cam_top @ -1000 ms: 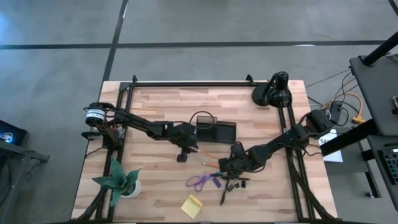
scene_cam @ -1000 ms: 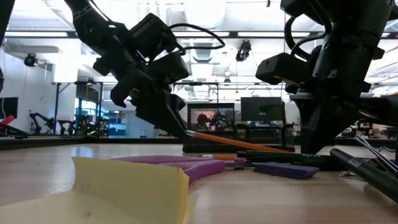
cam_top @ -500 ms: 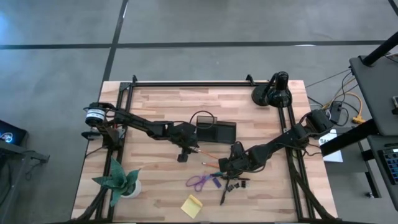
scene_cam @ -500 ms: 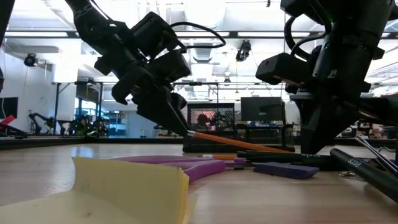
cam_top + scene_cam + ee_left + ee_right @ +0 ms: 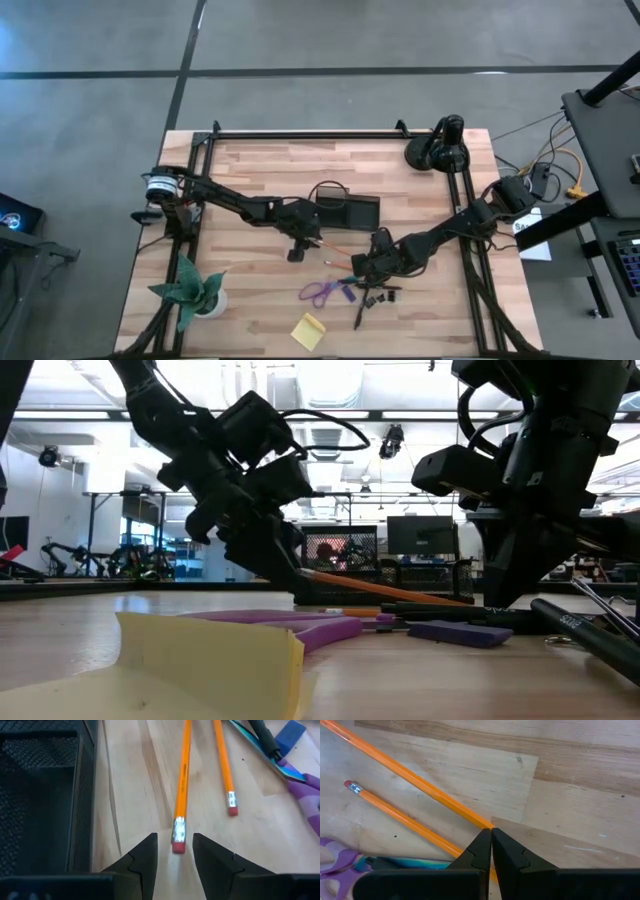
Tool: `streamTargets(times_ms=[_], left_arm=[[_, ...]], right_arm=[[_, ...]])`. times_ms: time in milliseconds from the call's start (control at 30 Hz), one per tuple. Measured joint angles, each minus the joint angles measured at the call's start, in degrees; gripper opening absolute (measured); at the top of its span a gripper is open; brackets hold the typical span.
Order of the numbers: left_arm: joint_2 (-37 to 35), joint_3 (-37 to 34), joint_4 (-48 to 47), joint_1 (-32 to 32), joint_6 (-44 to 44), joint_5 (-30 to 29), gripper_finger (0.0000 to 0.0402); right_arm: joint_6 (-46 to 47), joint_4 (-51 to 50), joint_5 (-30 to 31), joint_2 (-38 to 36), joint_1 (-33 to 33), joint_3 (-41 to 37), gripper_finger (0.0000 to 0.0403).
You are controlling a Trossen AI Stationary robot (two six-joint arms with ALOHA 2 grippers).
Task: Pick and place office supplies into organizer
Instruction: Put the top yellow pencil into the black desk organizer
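An orange pencil (image 5: pixel 181 785) runs between my two grippers. Its eraser end (image 5: pixel 178 845) stands between the open fingers of my left gripper (image 5: pixel 175 840), with a gap on each side; in the low view that end (image 5: pixel 305 573) is raised off the table. My right gripper (image 5: pixel 491 831) is shut at the pencil's other end. A second orange pencil (image 5: pixel 224 765) lies flat beside it. The dark organizer (image 5: pixel 348 212) stands just beyond my left gripper (image 5: pixel 316 241). Purple-handled scissors (image 5: pixel 322 292), a purple piece (image 5: pixel 348 293), a black pen (image 5: pixel 360 312), clips (image 5: pixel 385 296) and a yellow sticky-note pad (image 5: pixel 308 330) lie nearer the front edge. My right gripper has the pencil's plain end (image 5: pixel 484 824) at the tips of its shut fingers, coming from above and pointing steeply down. The fingertips hide the exact spot. The pencil slants up from there toward my left gripper, clear of the table at its eraser end.
A green paper plant (image 5: pixel 190 290) stands at the front left. A round black lamp (image 5: pixel 435 150) stands at the back right. Bare wood (image 5: pixel 250 165) stretches along the far side behind the organizer.
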Motion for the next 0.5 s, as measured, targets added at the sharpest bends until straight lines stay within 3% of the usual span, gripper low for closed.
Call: streamTargets(times_ms=[267,500], left_arm=[[-1.76,0.47,0.33,-0.03,0.05,0.0,0.0077],[-1.76,0.47,-0.93,-0.03,0.05,0.0,0.0074]], right_arm=[[0.15,-0.02,0.0,0.0,0.0,0.02,0.0009],[-0.22,-0.07,0.0,0.0,0.0,0.02,0.0009]])
